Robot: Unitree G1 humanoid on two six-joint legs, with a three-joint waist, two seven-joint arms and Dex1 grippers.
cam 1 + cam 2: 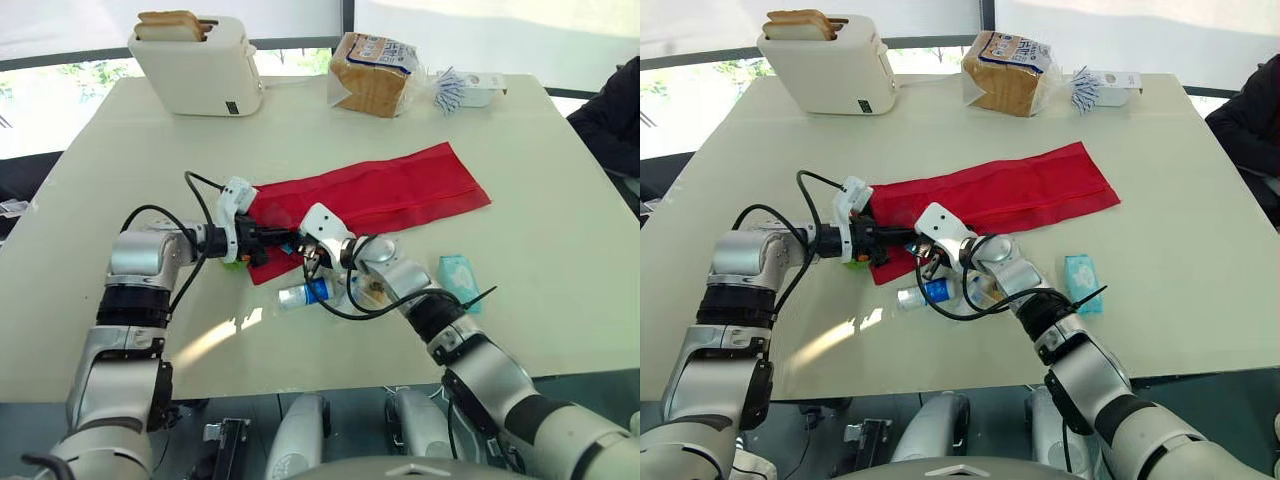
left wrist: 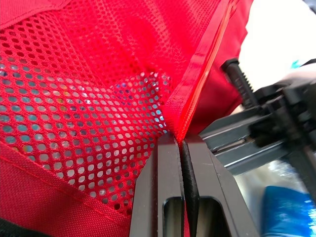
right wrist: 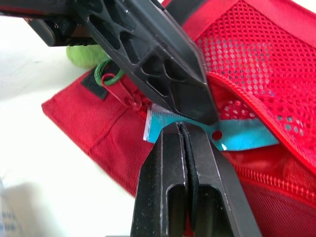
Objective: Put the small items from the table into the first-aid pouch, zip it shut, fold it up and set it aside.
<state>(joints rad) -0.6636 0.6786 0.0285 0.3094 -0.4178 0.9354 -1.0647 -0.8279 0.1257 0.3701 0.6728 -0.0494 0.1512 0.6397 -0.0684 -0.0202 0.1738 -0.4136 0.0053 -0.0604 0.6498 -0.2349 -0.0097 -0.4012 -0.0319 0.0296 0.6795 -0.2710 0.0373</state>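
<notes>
The white table (image 1: 560, 250) carries everything. A red first-aid pouch (image 1: 400, 190) lies unfolded across its middle, one end reaching toward the right edge. A toaster (image 1: 200, 70) with bread in its slots stands at the far left corner, and a bagged loaf (image 1: 372, 75) sits at the far edge.

The left gripper (image 2: 181, 143) has its fingers pressed together on the zip edge of the pouch's mesh pocket, at the end nearer the left edge, lifting it. The right gripper (image 3: 180, 128) pinches a teal sachet (image 3: 237, 140) at the pocket's mouth, just beside the left fingers.

The step in hand looks like feeding the sachet in. It would go best with the left keeping the zip edge raised so the mouth gapes, and the right pushing the sachet flat and deep under the mesh before letting go, clear of the zip teeth.

A small bottle (image 1: 305, 293) with a blue label lies toward the near edge, and a teal pack (image 1: 458, 277) nearer the right edge; both wait outside the pouch.

The loaf's bag and the bottle's label bear print, but none can be read
</notes>
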